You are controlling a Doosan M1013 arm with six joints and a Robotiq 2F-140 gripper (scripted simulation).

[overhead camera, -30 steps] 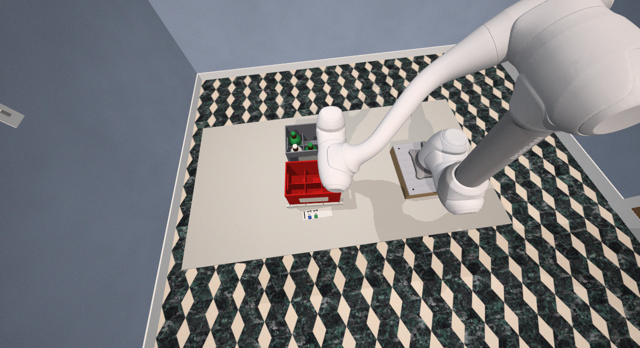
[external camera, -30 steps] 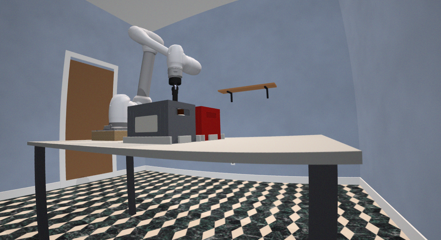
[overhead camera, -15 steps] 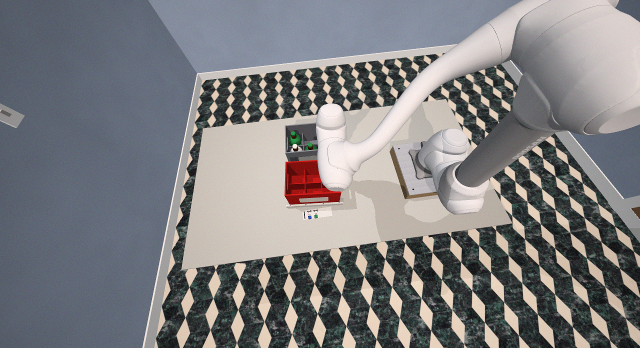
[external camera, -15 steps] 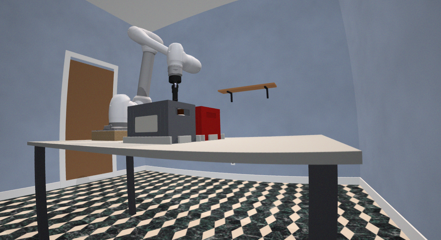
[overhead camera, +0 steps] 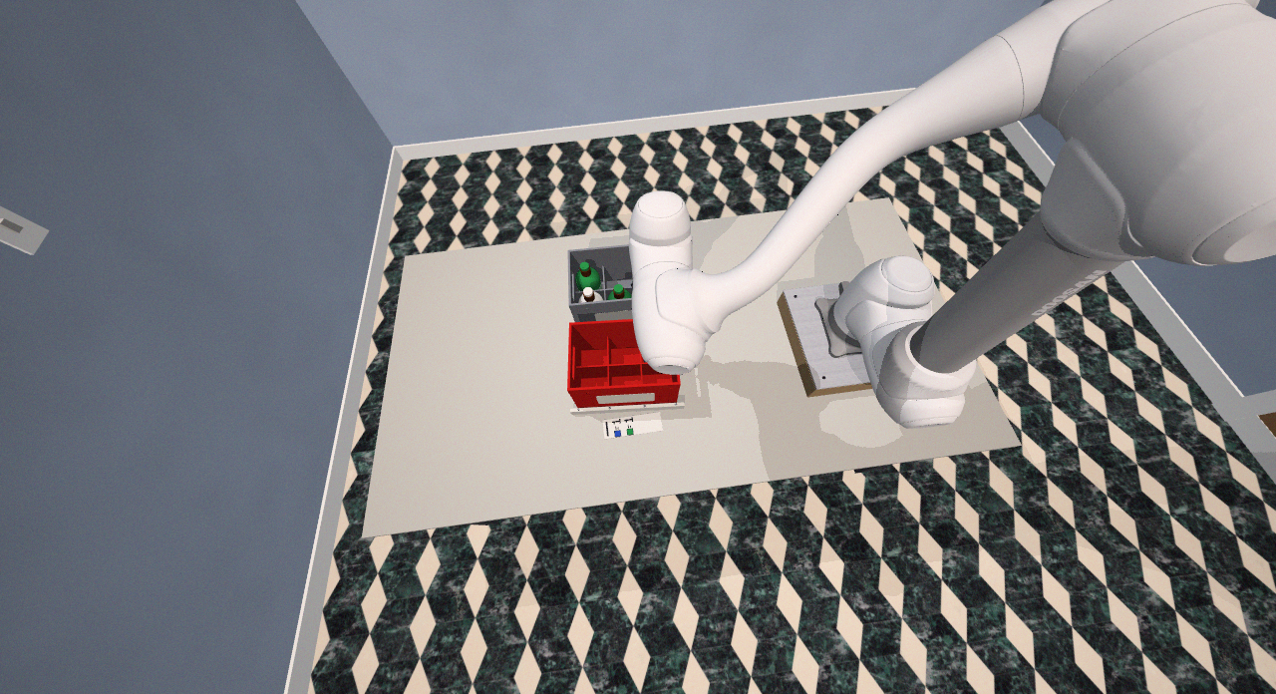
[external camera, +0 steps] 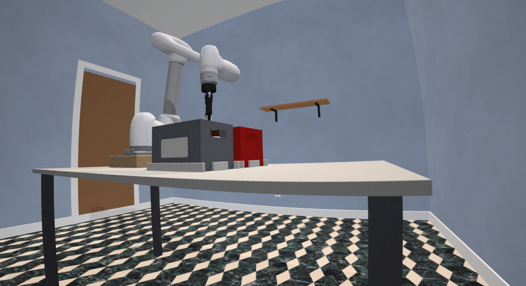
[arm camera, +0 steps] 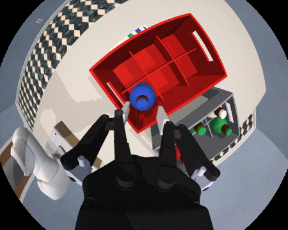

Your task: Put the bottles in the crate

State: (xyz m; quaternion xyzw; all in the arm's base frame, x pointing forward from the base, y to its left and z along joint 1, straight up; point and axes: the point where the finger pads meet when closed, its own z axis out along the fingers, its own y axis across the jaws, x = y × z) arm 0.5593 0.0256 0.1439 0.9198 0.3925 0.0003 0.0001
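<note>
My gripper (arm camera: 143, 110) (external camera: 208, 117) is open above the red crate (overhead camera: 584, 395) (external camera: 248, 148) (arm camera: 169, 27). Its fingers stand apart on both sides of a blue bottle (arm camera: 143, 92), with a gap at the right finger. That bottle stands upright in a corner compartment; the other red compartments look empty. The pick list (overhead camera: 651, 425) (arm camera: 121, 43) shows a blue and a green square, each with what looks like a 1. The grey crate (external camera: 213, 152) (arm camera: 236, 112) holds two green bottles (overhead camera: 587, 279) (arm camera: 200, 128), a white bottle (overhead camera: 587, 295) (arm camera: 221, 113) and a red thing (arm camera: 178, 154) partly hidden by my finger.
The arm (overhead camera: 664, 288) covers the right parts of both crates in the top view. Low pale strips (external camera: 176, 167) edge the crates on the table (overhead camera: 473, 377). The robot base stands on a wooden block (external camera: 125, 161). A wall shelf (external camera: 298, 104) hangs behind.
</note>
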